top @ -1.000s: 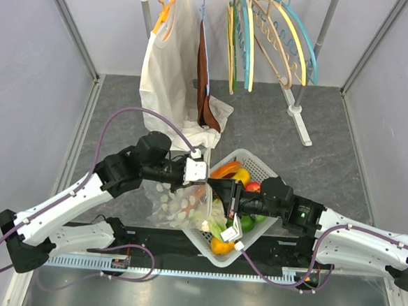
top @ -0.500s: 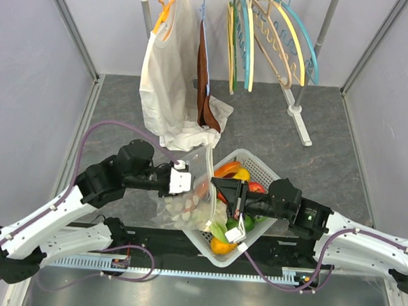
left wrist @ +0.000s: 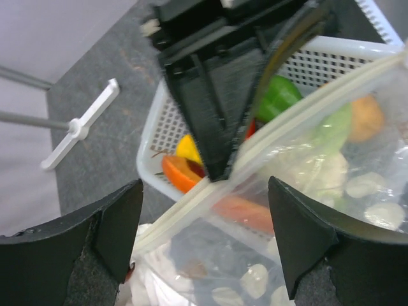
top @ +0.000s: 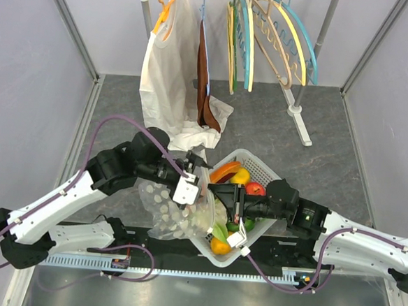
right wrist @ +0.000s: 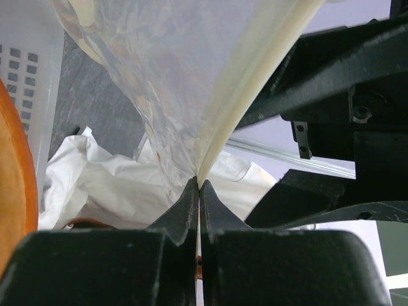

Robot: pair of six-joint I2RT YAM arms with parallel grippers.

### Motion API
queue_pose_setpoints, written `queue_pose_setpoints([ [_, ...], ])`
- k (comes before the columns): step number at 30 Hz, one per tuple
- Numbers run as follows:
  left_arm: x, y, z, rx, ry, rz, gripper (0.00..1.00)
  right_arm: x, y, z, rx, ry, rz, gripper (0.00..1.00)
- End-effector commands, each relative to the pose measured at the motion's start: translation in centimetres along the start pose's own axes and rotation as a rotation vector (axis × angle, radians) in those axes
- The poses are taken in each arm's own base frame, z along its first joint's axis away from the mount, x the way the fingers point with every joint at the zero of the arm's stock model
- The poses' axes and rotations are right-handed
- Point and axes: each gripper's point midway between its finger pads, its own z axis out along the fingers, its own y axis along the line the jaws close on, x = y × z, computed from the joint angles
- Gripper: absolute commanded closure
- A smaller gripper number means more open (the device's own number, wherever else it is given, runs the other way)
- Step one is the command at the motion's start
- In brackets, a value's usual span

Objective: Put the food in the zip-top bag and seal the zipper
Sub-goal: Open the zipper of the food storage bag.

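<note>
Now my right gripper (right wrist: 199,186) pinches the zipper (right wrist: 258,89); my left gripper (left wrist: 205,207) gapes around it, white basket (left wrist: 152,134) just beyond.

Lab test cell: plain grey wall panels (top: 28,57), aluminium frame posts (top: 70,24).

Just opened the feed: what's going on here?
The right gripper is shut on the zipper of the zip-top bag, holding it up by the basket. The left gripper is open, straddling that strip without gripping it. Some food shows through the bag; more sits in the basket. Whether the mouth is sealed is unclear.
</note>
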Motion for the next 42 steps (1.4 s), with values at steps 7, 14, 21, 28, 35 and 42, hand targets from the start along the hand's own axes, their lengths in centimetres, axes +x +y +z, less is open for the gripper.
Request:
queue_pose_setpoints([
  [7,0.4,-3.5,1.1,0.183,0.028,0.119,0.23,-1.3,-0.9,-0.1,0.04,-0.062,-0.055,1.0],
  [14,1.9,-3.7,1.1,0.181,0.082,0.119,0.3,-1.6,-1.2,-0.4,0.052,-0.073,-0.069,1.0],
  [21,2.7,-4.6,0.2,0.169,0.109,0.126,0.4,-1.5,-0.8,-0.8,0.044,-0.056,-0.047,1.0],
  [28,2.3,-4.6,0.0,0.17,0.099,0.122,0.68,-1.3,-0.9,-0.6,0.044,-0.055,-0.037,1.0],
  [35,2.1,-5.1,-0.4,0.19,0.088,0.153,0.98,-0.2,-0.5,-0.5,0.003,-0.003,0.017,1.0],
  [42,1.9,-4.3,-1.3,0.137,0.108,0.171,0.98,-0.3,0.5,-0.5,-0.031,-0.004,0.049,1.0],
])
